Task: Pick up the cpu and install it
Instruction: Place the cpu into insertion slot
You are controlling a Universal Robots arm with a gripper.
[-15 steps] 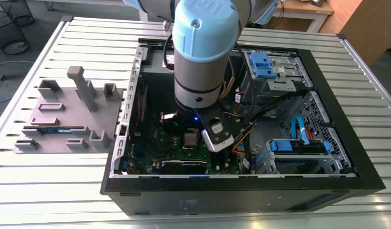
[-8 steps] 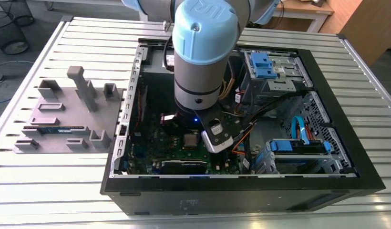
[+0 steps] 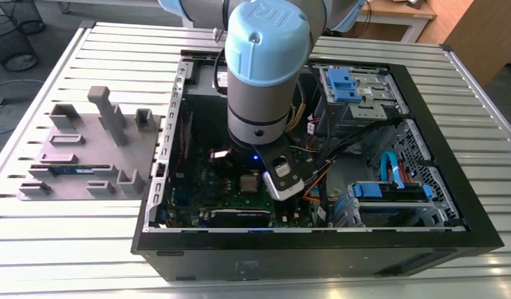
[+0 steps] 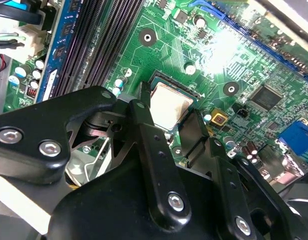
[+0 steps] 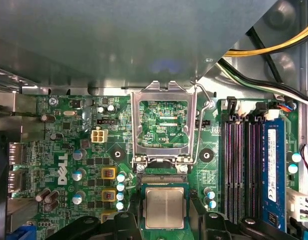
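Note:
The cpu (image 5: 165,207), a small square chip with a silvery top, lies flat in the socket on the green motherboard (image 5: 83,150); the second wrist view shows the cpu (image 4: 169,105) too. My gripper (image 5: 166,215) straddles it, one black finger (image 5: 135,220) on each side, against the chip's edges. The gripper (image 4: 169,107) has closed on the cpu. The socket's metal load plate (image 5: 165,122) stands flipped up beyond the chip, its lever (image 5: 200,125) raised. In the exterior view the arm (image 3: 264,75) reaches down into the open computer case (image 3: 322,243).
Memory slots (image 5: 241,170) and a blue memory stick (image 5: 273,165) run beside the socket. Yellow and black cables (image 5: 274,47) hang near the case wall. Outside the case, a grey fixture (image 3: 89,149) holds a long memory stick (image 3: 73,168). Drive bays (image 3: 355,87) fill the case's right side.

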